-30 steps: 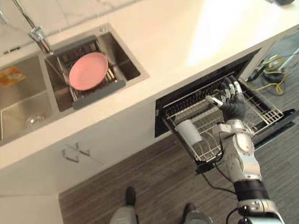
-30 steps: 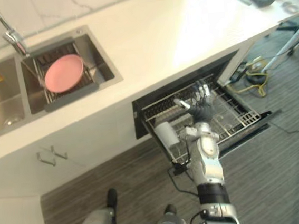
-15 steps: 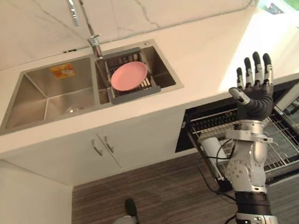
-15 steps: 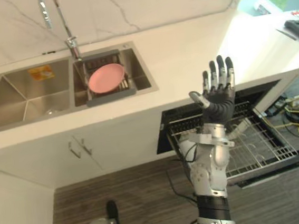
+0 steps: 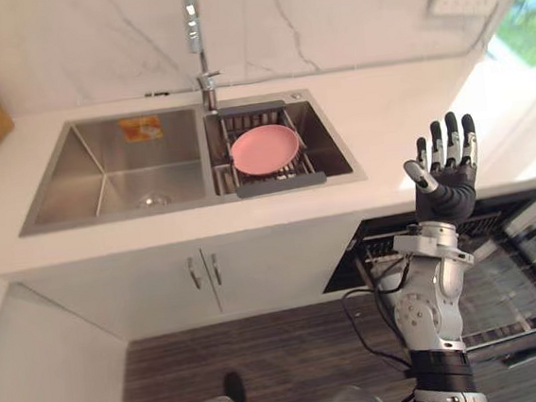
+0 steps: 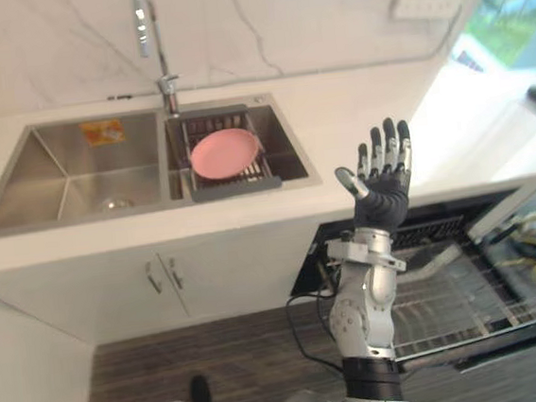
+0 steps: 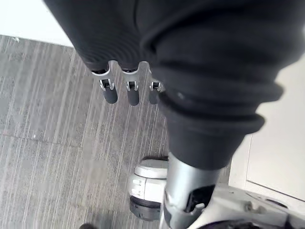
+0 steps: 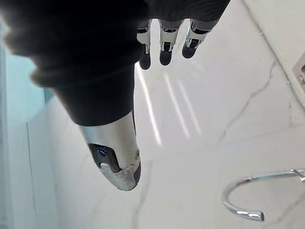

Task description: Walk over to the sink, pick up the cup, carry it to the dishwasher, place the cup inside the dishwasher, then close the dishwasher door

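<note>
1 second ago the right hand (image 5: 446, 179) was down in the dishwasher rack (image 6: 449, 302) beside the cup. Now it's raised over the countertop (image 5: 375, 124), fingers straight, empty. I can't spot the cup now, but it's likely left racked. The dishwasher door (image 6: 510, 342) hangs open, so shutting it comes next. The left hand (image 7: 110, 93) dangles relaxed, empty.

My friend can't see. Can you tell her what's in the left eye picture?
The robot's right hand is raised with fingers straight, holding nothing, over an open dishwasher whose wire rack is pulled out. Behind it, a white counter holds a double steel sink with a pink plate on a drainer in one basin.
</note>
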Available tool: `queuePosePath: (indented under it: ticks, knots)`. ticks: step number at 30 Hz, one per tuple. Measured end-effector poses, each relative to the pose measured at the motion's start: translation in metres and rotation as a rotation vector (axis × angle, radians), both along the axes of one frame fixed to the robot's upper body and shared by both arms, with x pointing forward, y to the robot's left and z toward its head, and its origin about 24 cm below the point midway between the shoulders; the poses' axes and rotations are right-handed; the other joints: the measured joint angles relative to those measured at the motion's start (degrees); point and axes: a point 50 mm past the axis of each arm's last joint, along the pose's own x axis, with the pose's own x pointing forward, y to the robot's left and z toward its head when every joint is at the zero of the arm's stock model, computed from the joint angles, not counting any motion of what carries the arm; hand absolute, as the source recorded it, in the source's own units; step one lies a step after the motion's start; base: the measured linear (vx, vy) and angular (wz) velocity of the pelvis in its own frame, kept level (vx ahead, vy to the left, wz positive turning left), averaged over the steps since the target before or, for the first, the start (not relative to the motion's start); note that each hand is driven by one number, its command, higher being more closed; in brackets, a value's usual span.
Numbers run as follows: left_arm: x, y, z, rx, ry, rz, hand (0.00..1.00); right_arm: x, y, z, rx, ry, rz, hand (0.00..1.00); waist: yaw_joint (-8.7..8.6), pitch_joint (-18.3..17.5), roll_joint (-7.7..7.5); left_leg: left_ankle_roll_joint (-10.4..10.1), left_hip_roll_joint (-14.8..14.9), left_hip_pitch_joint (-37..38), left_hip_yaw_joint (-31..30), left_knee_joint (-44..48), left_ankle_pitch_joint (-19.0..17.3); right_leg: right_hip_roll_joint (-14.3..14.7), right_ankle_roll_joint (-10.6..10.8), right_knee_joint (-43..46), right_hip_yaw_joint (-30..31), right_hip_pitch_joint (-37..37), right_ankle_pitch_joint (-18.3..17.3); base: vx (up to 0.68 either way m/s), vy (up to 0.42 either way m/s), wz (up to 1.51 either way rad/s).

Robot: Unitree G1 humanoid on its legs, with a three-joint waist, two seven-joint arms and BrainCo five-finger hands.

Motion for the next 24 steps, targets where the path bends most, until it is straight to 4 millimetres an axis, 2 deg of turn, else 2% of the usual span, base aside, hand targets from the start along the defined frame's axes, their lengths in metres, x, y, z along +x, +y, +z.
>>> queuePosePath:
  ticks: [1,3,4,6,8,9,11,14,19,21,23,24]
  knots:
    - [0.003,0.003,0.001,0.006,-0.005,-0.014,0.0,0.0,0.0,0.002,-0.001,-0.008,-0.001,0.0,-0.01,0.21,-0.39,0.04,-0.02,0.19,0.0,0.0,-0.11,1.24,0.05,-1.73,0.18,-1.23,0.0,0.05,0.002,0.11]
    - [0.007,0.003,0.0,-0.006,-0.02,-0.047,0.0,-0.005,-0.004,0.008,-0.003,-0.031,-0.009,0.0,-1.01,0.85,0.16,0.31,-0.67,1.08,-0.17,-0.01,-0.76,4.16,2.01,-7.93,2.84,-4.25,2.19,0.08,0.008,0.23]
    - [0.006,0.003,0.0,-0.008,-0.019,-0.05,0.0,-0.007,-0.006,0.008,-0.005,-0.029,-0.012,0.0,-1.47,0.87,0.21,0.31,-1.03,1.49,-0.34,-0.01,-1.02,4.33,2.47,-8.54,3.71,-4.49,2.98,0.15,-0.009,0.47]
    - [0.005,0.004,0.001,-0.014,-0.024,-0.061,0.0,-0.015,-0.015,0.008,-0.014,-0.026,-0.038,0.0,-2.3,0.72,0.03,0.27,-2.49,2.33,-1.73,0.0,-1.55,4.07,1.86,-9.51,3.96,-3.92,4.19,0.18,-0.054,0.48]
    - [0.004,0.008,0.002,-0.006,-0.028,-0.085,0.0,-0.016,-0.021,0.006,-0.028,-0.014,-0.052,0.0,-2.37,0.15,-0.92,-0.5,-4.03,2.59,-1.66,0.0,-2.27,5.16,0.23,-16.02,4.42,-1.66,5.83,0.17,-0.1,0.2]
    - [0.005,0.008,0.002,-0.006,-0.03,-0.091,0.0,-0.016,-0.022,0.006,-0.038,-0.011,-0.052,0.0,-2.57,-0.07,-0.93,-0.81,-4.06,2.79,-1.6,-0.01,-2.39,5.2,0.39,-16.4,4.34,-1.48,6.41,0.19,-0.093,0.04]
    - [0.006,0.003,0.001,-0.017,-0.027,-0.125,0.0,-0.02,-0.03,0.005,-0.073,0.006,-0.074,0.0,-2.67,-0.27,1.05,-2.12,-3.59,3.02,-1.32,-0.01,-2.77,5.88,0.45,-17.89,3.75,-0.75,8.81,0.19,-0.064,0.02]
    - [0.001,-0.003,0.0,-0.033,-0.011,-0.146,0.0,-0.026,-0.042,0.006,-0.083,0.005,-0.125,0.0,-3.23,-1.04,2.67,-3.68,-1.87,3.76,-0.82,0.0,-4.02,7.92,0.54,-20.71,3.39,1.05,9.48,0.17,-0.036,-0.11]
    - [0.001,0.001,0.001,-0.017,0.001,-0.187,0.0,-0.029,-0.05,0.011,-0.123,-0.002,-0.159,0.0,-3.89,-1.58,2.63,-3.99,-0.62,3.92,-0.29,0.81,-6.34,9.24,0.13,-21.88,3.34,2.23,8.74,0.14,-0.009,-0.07]
    - [0.001,0.0,0.001,-0.016,-0.003,-0.187,0.0,-0.03,-0.051,0.008,-0.122,0.015,-0.15,0.0,-3.8,-1.76,2.88,-4.63,0.39,0.53,-0.38,9.3,-11.71,9.44,-0.07,-21.28,3.52,2.58,7.12,0.15,-0.016,-0.02]
    - [0.002,-0.004,0.0,-0.023,-0.011,-0.182,0.0,-0.031,-0.049,0.002,-0.116,0.037,-0.115,0.0,-3.27,-2.17,4.39,-5.02,2.95,-3.19,0.07,21.0,-16.6,10.86,-0.12,-21.73,3.53,3.83,5.72,0.14,-0.011,-0.03]
    - [0.003,-0.007,0.0,-0.024,-0.023,-0.166,0.0,-0.028,-0.045,-0.005,-0.113,0.073,-0.085,0.0,-3.28,-1.77,5.01,-5.78,5.27,-7.65,-0.21,34.18,-17.94,11.62,-0.65,-21.78,3.62,5.78,4.98,0.12,0.0,-0.05]
